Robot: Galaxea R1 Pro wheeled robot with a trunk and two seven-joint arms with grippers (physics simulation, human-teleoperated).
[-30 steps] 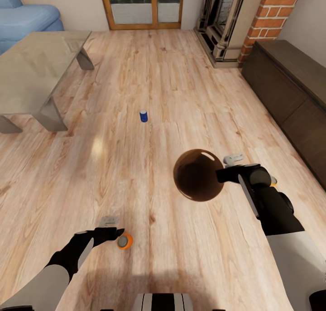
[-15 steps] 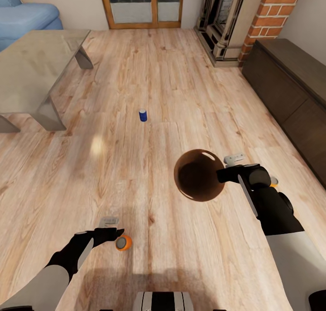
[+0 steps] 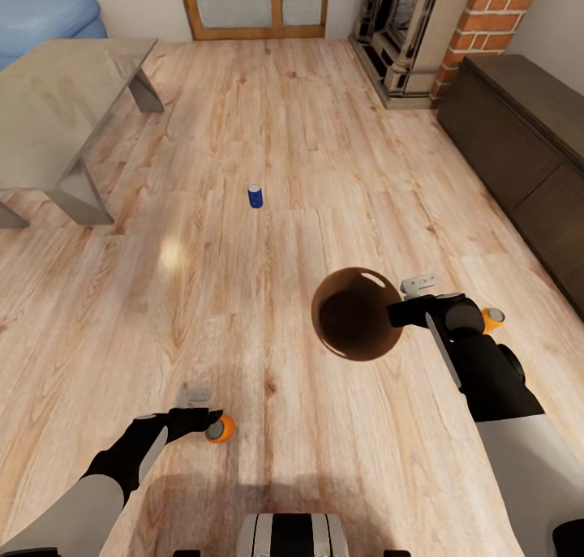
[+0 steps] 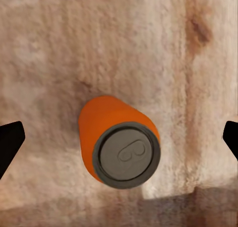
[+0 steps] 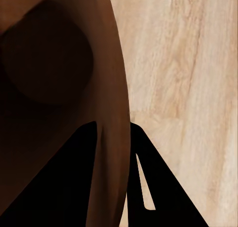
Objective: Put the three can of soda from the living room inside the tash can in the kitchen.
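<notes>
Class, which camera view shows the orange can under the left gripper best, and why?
The left wrist view: the orange can stands upright, large and central, its grey top and tab clear, between the open fingertips. The head view shows it small beside the left gripper.

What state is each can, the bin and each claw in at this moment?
Orange can by the left claw: upright on the floor, between the open fingers, not gripped.
Left claw: open, over that can.
Blue can: upright on the floor, untouched.
Second orange can: on the floor beyond the right arm, partly hidden.
Bin: held off the floor, empty.
Right claw: shut on the bin's rim.
</notes>
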